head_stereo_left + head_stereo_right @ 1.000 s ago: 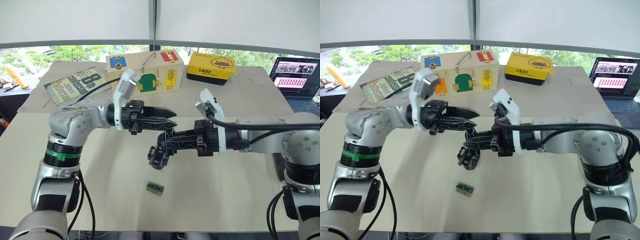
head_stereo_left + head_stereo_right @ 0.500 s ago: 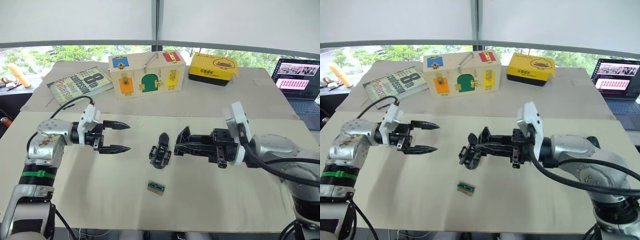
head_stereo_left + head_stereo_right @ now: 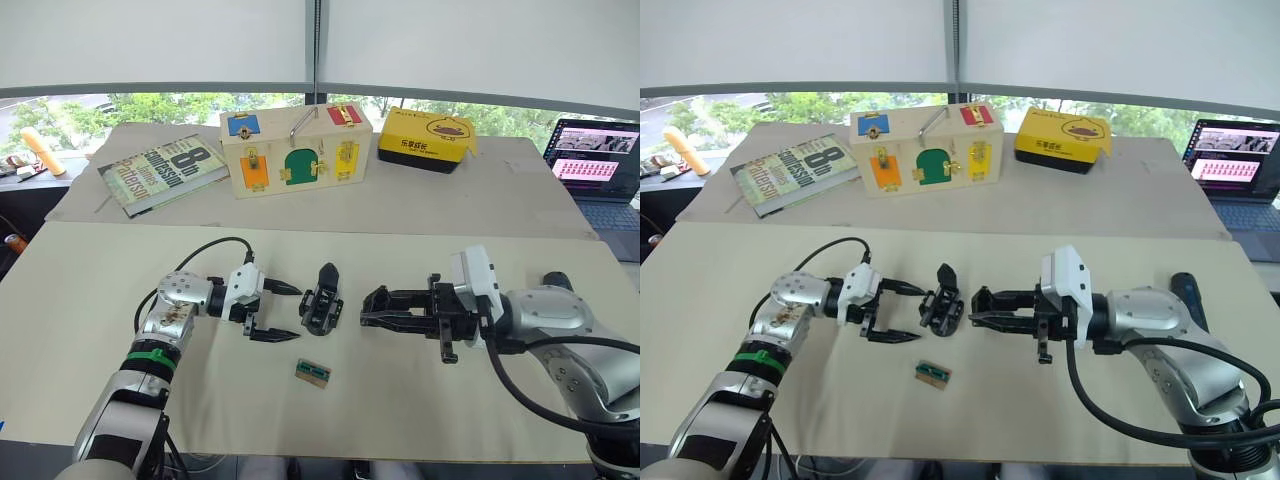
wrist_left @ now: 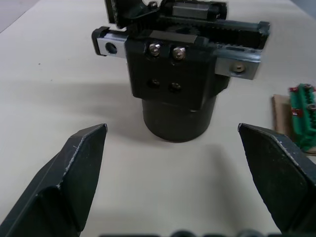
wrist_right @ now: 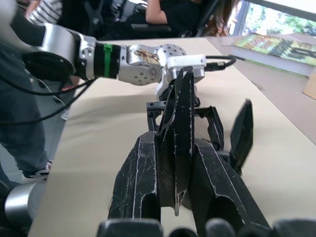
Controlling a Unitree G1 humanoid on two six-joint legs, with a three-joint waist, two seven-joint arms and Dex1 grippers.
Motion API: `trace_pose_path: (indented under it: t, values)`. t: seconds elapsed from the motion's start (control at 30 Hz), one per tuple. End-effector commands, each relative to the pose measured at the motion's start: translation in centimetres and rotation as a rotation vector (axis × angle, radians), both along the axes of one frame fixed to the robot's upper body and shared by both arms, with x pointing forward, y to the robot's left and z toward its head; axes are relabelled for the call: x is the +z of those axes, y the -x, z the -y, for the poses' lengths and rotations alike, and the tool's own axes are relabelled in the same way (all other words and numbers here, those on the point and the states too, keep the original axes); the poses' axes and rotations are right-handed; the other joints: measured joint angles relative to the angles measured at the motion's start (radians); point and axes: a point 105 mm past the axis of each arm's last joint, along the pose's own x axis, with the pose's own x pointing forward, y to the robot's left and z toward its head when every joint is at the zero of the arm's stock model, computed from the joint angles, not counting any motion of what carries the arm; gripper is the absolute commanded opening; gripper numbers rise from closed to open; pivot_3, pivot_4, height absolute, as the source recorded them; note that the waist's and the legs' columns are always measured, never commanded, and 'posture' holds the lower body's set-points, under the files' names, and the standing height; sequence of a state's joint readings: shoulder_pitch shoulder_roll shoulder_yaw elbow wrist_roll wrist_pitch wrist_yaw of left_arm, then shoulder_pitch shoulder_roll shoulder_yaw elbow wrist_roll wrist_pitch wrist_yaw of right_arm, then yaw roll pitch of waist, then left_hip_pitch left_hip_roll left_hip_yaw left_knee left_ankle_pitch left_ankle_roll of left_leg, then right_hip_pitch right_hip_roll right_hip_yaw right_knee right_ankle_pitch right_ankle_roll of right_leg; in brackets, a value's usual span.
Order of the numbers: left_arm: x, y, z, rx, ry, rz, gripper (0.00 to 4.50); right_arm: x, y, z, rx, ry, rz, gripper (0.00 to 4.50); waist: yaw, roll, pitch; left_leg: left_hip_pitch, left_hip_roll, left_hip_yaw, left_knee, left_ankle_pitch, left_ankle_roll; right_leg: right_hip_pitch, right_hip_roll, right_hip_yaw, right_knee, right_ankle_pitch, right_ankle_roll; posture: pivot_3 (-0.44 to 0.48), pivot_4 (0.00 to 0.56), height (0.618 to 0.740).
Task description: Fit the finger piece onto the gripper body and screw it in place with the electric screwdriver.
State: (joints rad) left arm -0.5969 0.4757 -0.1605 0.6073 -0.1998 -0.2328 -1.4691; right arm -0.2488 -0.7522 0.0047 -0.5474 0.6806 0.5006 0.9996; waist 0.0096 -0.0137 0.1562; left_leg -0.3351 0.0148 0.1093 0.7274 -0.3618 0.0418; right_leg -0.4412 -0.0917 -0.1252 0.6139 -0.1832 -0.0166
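Since a second ago the left arm has come down from mid-air to the table, and the gripper body [image 3: 323, 297] still stands alone on the cream surface. The left gripper [image 3: 278, 311] has swung in low from the left and lies just beside the body, its fingers spread wide; in the left wrist view they frame the body [image 4: 173, 84] with bare table on both sides, touching nothing. The right gripper [image 3: 373, 303] is still in mid-air on the body's other side, pointing at it, and is closed on the finger piece [image 5: 180, 128], a scratched black claw standing on edge between its fingers, its tip toward the body. Whether that tip touches the body I cannot tell.

The body stands upright on a round dark base, screws showing on its front block and a pointed finger sticking up from its top. A small green-and-tan block [image 3: 312, 373] lies on the table nearer the robot, apart from both grippers. Farther back lie a book [image 3: 163, 172], a wooden latch box [image 3: 297, 148] and a yellow box [image 3: 425, 137]; a laptop [image 3: 598, 170] sits at the far right.
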Motion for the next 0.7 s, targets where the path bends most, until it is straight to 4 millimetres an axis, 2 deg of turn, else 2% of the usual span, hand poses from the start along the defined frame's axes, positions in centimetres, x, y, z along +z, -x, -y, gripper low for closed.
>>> trace_pose_path:
  t: [0.03,0.43,0.67,0.7]
  values:
    - [0.0,-0.1,1.0,-0.027,0.000,0.010,4.50,0.5,0.3,-0.4,0.004,-0.017,0.038,0.41,0.001,0.000,0.000,0.000,0.000,0.000,0.000,0.000,0.000,0.000,0.000,0.000,0.000,0.000,0.000,0.000,0.150,0.740]
    - [-0.3,-0.1,3.8,-0.078,0.031,-0.030,4.50,0.1,0.5,-0.6,-0.017,-0.027,0.024,0.41,0.002,0.000,0.000,-0.001,0.000,-0.001,0.001,-0.001,0.003,0.000,-0.001,0.000,-0.001,0.001,0.001,0.000,0.150,0.740]
    - [-0.7,0.0,4.2,-0.089,0.005,-0.035,4.50,-0.1,0.7,-0.8,-0.020,-0.035,0.018,0.41,0.002,0.000,0.000,-0.001,0.000,-0.001,0.001,-0.002,0.004,0.000,-0.001,0.000,-0.001,0.001,0.001,0.000,0.150,0.740]
    - [-0.8,0.0,4.1,-0.089,-0.007,-0.030,4.25,-0.1,0.7,-0.9,-0.019,-0.035,0.020,0.41,0.002,0.000,0.000,-0.001,0.000,-0.001,0.001,-0.002,0.004,0.000,-0.001,0.000,-0.001,0.001,0.001,0.000,0.150,0.740]
